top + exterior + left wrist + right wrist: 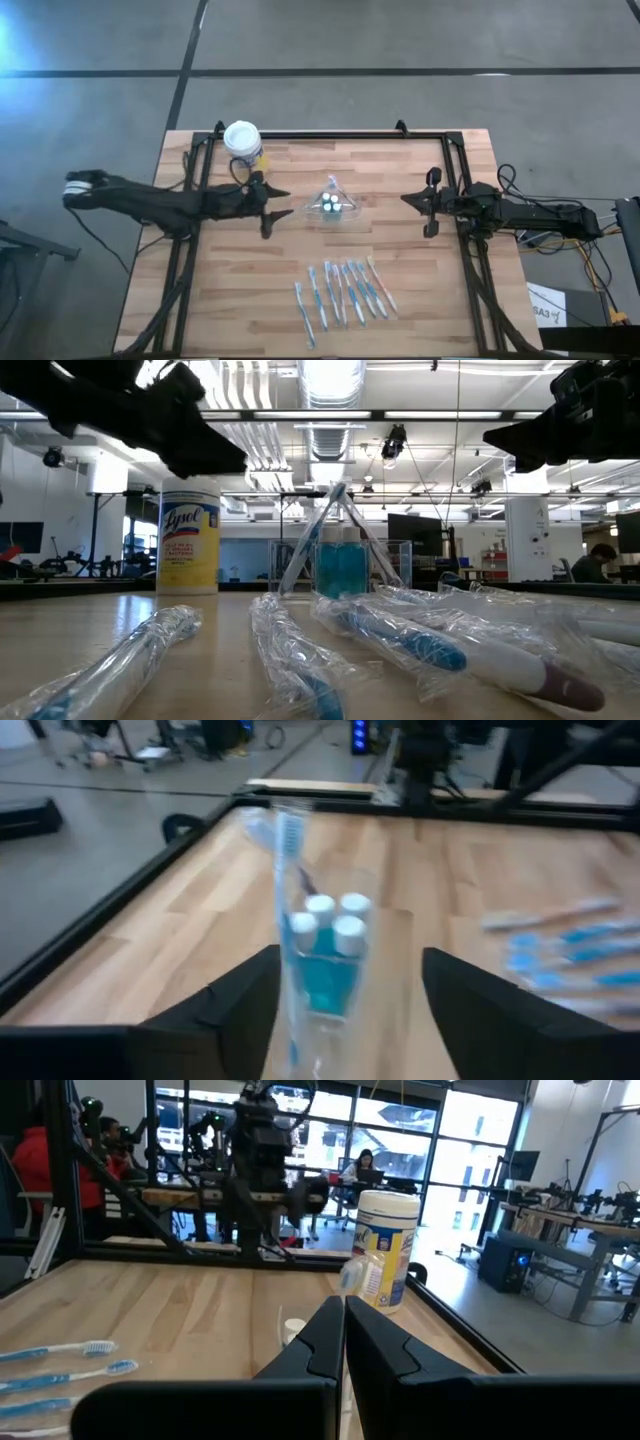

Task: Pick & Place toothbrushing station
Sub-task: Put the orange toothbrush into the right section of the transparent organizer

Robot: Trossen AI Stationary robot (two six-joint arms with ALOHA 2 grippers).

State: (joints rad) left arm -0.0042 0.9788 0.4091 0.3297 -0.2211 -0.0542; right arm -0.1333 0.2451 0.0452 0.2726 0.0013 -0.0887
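- The desk (420, 300) carried the whole scene, with the yellow canister (243, 141) at its far edge.
- The left gripper (284, 202), jaws spread wide and empty, hung just beside the holder (334, 203) at mid-desk; the right gripper (408, 199), jaws closed on nothing, waited well apart.
- The holder looked light, thin-walled and slick; it should be taken low across its clear walls.
- Wrapped toothbrushes (345, 291) lay in a row nearer the front, likely slippery in film.
- Two toothbrushes (288, 860) leaned in the holder.

Yellow canister (189, 536), white lid: blue script brand "Lysol" across its label; smaller print beneath not legible.
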